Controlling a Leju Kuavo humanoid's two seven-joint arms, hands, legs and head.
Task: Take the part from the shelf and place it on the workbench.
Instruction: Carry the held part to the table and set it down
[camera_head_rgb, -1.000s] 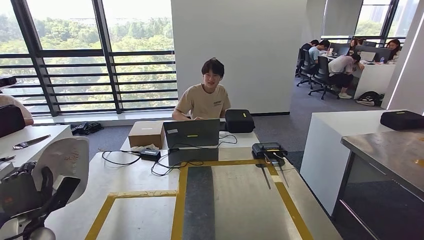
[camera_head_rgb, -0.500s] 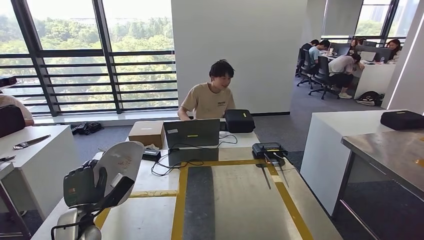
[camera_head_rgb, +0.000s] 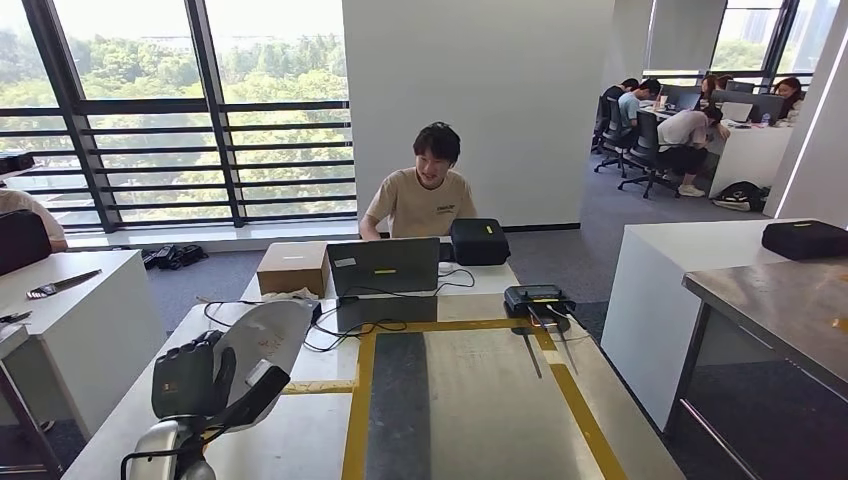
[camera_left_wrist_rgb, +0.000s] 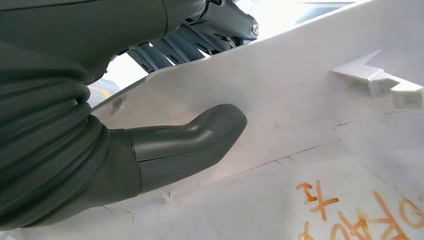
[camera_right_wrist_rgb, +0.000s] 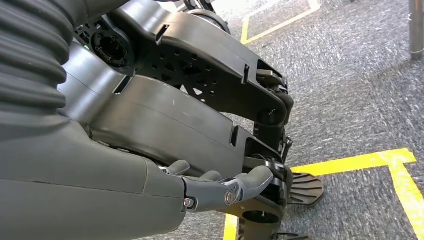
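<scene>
From the head view, the left hand (camera_head_rgb: 195, 385) is raised over the near left corner of the counter (camera_head_rgb: 470, 400), its dark fingers (camera_head_rgb: 260, 395) clamped on a white curved plastic part (camera_head_rgb: 268, 335) that stands up above the hand, over the counter's left side and clear of its surface. Yellow tape (camera_head_rgb: 355, 410) marks out rectangles on the counter top. At the far end sit an open laptop (camera_head_rgb: 384, 266), a cardboard box (camera_head_rgb: 294, 267), a black case (camera_head_rgb: 479, 241) and a small black device (camera_head_rgb: 537, 298) with cables. A person (camera_head_rgb: 428, 195) in a beige T-shirt sits behind the laptop.

In the left wrist view, the thick grey thumb (camera_left_wrist_rgb: 190, 145) presses flat against the white part (camera_left_wrist_rgb: 300, 110), with the darker fingers (camera_left_wrist_rgb: 170, 50) wrapped over its far edge; orange handwriting (camera_left_wrist_rgb: 360, 210) is scrawled on the part's inner face.

In the right wrist view, the right hand (camera_right_wrist_rgb: 220, 187) hangs low over grey carpet (camera_right_wrist_rgb: 350, 90) crossed by yellow floor tape (camera_right_wrist_rgb: 360, 161), its fingers loosely curved, slightly apart, holding nothing.
</scene>
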